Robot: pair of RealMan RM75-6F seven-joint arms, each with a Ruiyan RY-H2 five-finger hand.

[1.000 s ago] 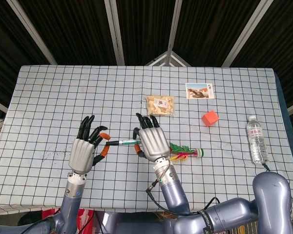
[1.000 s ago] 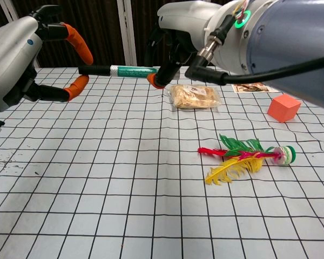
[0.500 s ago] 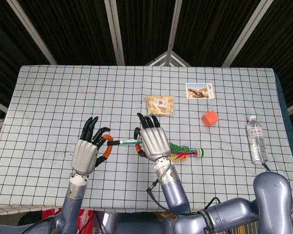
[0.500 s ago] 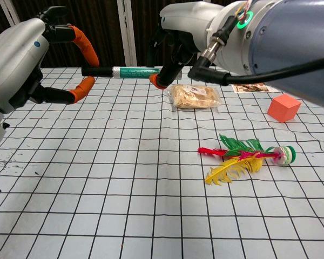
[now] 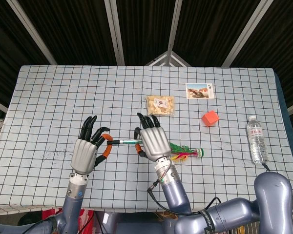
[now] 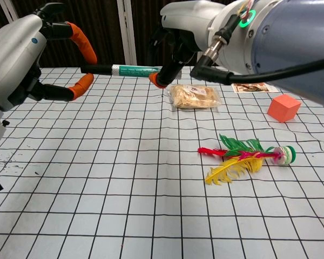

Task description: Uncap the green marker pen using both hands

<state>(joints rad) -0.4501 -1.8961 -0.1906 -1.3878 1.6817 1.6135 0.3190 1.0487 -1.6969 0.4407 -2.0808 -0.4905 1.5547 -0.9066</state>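
Note:
The green marker pen (image 5: 125,142) (image 6: 134,69) hangs level above the checked cloth, its black cap pointing toward my left hand. My right hand (image 5: 154,141) (image 6: 184,31) grips the green barrel end between an orange-tipped thumb and its fingers. My left hand (image 5: 86,149) (image 6: 20,54) is at the cap end. One orange-tipped finger arches over the cap and the thumb touches it from below. The cap is on the pen.
A feather shuttlecock (image 5: 185,153) (image 6: 243,159) lies just right of my right hand. A snack bag (image 5: 160,105) (image 6: 194,96), a picture card (image 5: 199,90), an orange cube (image 5: 210,117) (image 6: 284,107) and a water bottle (image 5: 256,139) lie further back and right.
My left hand's fingers have curled in slightly further and now bracket the cap end. The pen and right hand have barely shifted.

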